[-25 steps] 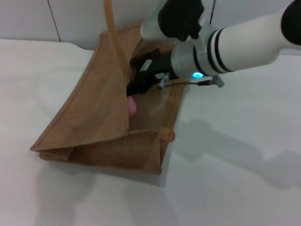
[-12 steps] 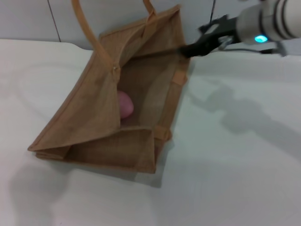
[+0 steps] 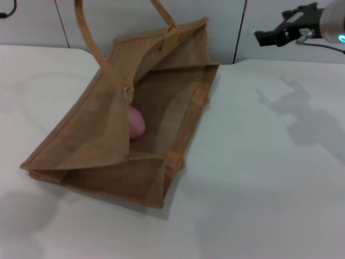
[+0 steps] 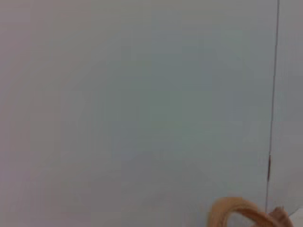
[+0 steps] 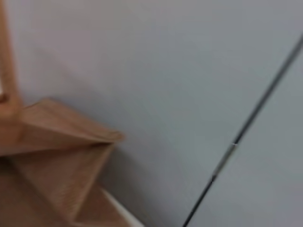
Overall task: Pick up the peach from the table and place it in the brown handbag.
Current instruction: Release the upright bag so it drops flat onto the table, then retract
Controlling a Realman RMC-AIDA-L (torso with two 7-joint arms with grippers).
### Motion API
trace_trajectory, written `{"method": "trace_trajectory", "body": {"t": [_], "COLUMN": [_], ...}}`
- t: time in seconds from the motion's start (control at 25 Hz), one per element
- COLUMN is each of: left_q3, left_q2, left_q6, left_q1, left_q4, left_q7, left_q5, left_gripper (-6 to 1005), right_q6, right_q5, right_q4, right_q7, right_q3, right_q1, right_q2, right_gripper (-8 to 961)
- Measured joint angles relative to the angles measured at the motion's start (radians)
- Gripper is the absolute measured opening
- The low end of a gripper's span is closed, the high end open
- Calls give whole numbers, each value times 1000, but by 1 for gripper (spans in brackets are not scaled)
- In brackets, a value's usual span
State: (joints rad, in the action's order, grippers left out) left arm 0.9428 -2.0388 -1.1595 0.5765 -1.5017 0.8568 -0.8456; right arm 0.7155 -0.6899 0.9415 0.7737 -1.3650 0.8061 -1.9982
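Observation:
The brown handbag (image 3: 102, 135) lies open on the white table (image 3: 259, 178), its mouth facing the right. The peach (image 3: 136, 123) rests inside it against the near wall, half hidden by the bag's side. My right gripper (image 3: 260, 37) is high at the far right, away from the bag, open and empty. One long handle (image 3: 86, 32) rises out of the top of the head view. The left gripper is out of view; the left wrist view shows only a handle loop (image 4: 234, 210) against the wall. The right wrist view shows the bag's corner (image 5: 57, 156).
A grey panelled wall (image 3: 108, 16) stands right behind the bag. A table seam (image 3: 237, 59) runs at the far edge. Bare tabletop spreads to the right of and in front of the bag.
My right gripper has come out of the bag and moved up and to the far right, leaving the peach inside. The bag has shifted slightly left and its handle stands a little lower.

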Motion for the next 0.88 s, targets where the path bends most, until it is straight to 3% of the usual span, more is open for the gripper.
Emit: {"method": "trace_trajectory", "body": {"t": [0.24,0.68,0.88], "left_q3": [-19,-26,-30], "left_q2": [2,4,-1], "left_q6": [77,71,79], "left_q1": [-33,49,15], "left_q4": [112,243,255], "left_q7": [120,223,299], "left_q5": [-175,-201,-301], "left_gripper": [163,286,392], "right_q6": [-52,-47,-62], "right_q5": [-6,-8,-13], "right_q4": [81,68,60], "right_q7": [0,-1,-1], "right_q3": [3,4,-2], "right_q1": [-69,-52,-46], "right_q2": [-19,-19,-22], "right_gripper": [815,815,815]}}
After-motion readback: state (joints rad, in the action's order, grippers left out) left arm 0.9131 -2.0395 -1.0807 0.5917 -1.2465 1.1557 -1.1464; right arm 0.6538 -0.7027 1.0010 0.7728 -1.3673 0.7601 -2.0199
